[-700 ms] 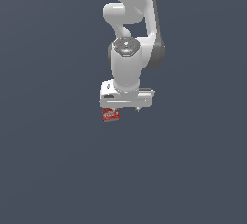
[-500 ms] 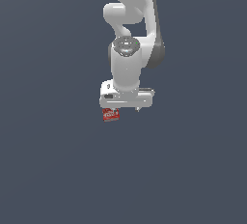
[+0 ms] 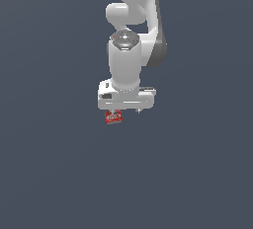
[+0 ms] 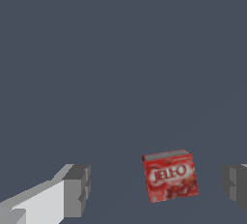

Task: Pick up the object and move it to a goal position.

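Observation:
The object is a small red box [image 4: 170, 175] with white "JELL-O" lettering. In the wrist view it stands on the dark grey floor between my two fingers, nearer one finger [image 4: 235, 183] than the other [image 4: 77, 189], and touches neither. My gripper [image 4: 155, 185] is open and empty. In the exterior view the gripper [image 3: 127, 111] points straight down, and the red box [image 3: 113, 117] shows just below the hand, toward the exterior view's left.
The white arm [image 3: 129, 50] rises straight up behind the hand. A plain dark grey surface [image 3: 59, 173] fills the rest of both views, with no other objects in sight.
The hand and the red box stay at almost the same place. The wrist above the hand has shifted only slightly.

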`<state>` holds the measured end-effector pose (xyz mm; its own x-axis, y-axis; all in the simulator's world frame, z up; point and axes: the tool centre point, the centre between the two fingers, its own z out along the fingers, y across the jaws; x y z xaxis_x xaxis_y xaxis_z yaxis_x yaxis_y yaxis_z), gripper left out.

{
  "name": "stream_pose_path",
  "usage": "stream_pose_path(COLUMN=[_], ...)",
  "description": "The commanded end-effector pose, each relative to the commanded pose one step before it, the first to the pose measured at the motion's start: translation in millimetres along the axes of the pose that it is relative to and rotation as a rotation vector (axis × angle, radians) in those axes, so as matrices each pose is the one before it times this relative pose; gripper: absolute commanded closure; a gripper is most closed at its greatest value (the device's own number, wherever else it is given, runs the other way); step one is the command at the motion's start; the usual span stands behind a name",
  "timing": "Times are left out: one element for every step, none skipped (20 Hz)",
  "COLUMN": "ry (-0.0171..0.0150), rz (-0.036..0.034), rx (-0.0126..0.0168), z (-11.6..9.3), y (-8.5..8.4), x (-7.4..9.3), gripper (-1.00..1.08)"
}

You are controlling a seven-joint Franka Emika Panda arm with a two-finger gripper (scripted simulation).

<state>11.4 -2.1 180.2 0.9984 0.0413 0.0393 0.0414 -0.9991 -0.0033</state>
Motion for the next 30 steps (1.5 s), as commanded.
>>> stream_pose_path(ry=[-0.00065,-0.00025,0.0,0.00021,0.00006,-0.00008,-0.00019,-0.00029,-0.00039,-0.00048,-0.00055,-0.0006,-0.00064,-0.00067,-0.0007,-0.00077,-0.00086,-0.00092,-0.00097,-0.00103,-0.00108,-0.00114,-0.00119,-0.00123,-0.00124,-0.00122,-0.00118,-0.00113,-0.00109,-0.00103], rz=[-0.00197,-0.00167,0.0,0.00066,0.00284,0.0042,0.00577,0.0072,0.00877,0.01017,0.01153,0.01265,0.01404,0.01538,0.01642,0.01789,0.01947,0.02087,0.02224,0.02372,0.02527,0.02686,0.02846,0.03006,0.03121,0.03147,0.0315,0.03153,0.03157,0.03161], rx=[0.00006,-0.00001,0.0,-0.00002,0.00009,0.00018,0.00026,0.00033,0.0004,0.00046,0.00051,0.00054,0.00057,0.00059,0.0006,0.00062,0.00064,0.00064,0.00063,0.00062,0.00059,0.00056,0.00051,0.00045,0.00037,0.00028,0.00019,0.0001,0.00001,-0.00008], z=[0.26,-0.01,-0.01,-0.01,0.19,0.37,0.53,0.69,0.85,1.0,1.13,1.23,1.35,1.46,1.55,1.68,1.83,1.95,2.06,2.19,2.31,2.44,2.57,2.69,2.77,2.77,2.75,2.72,2.7,2.68], y=[-0.34,-0.17,0.3,-0.24,0.22,0.14,0.24,0.23,0.32,0.33,0.41,0.44,0.52,0.59,0.66,0.74,0.82,0.91,1.0,1.1,1.22,1.34,1.47,1.61,1.73,1.81,1.87,1.93,1.99,2.04], x=[-0.13,0.03,0.05,-0.01,-0.11,-0.19,-0.27,-0.36,-0.44,-0.52,-0.58,-0.64,-0.69,-0.75,-0.79,-0.85,-0.92,-0.98,-1.02,-1.07,-1.12,-1.16,-1.2,-1.23,-1.23,-1.19,-1.14,-1.09,-1.04,-0.98], gripper=[-0.92,-0.92,-0.92,-0.92,-0.92,-0.92,-0.92,-0.92,-0.92,-0.92,-0.92,-0.92,-0.92,-0.92,-0.92,-0.92,-0.92,-0.92,-0.92,-0.92,-0.92,-0.92,-0.92,-0.92,-0.92,-0.92,-0.92,-0.92,-0.92,-0.92])
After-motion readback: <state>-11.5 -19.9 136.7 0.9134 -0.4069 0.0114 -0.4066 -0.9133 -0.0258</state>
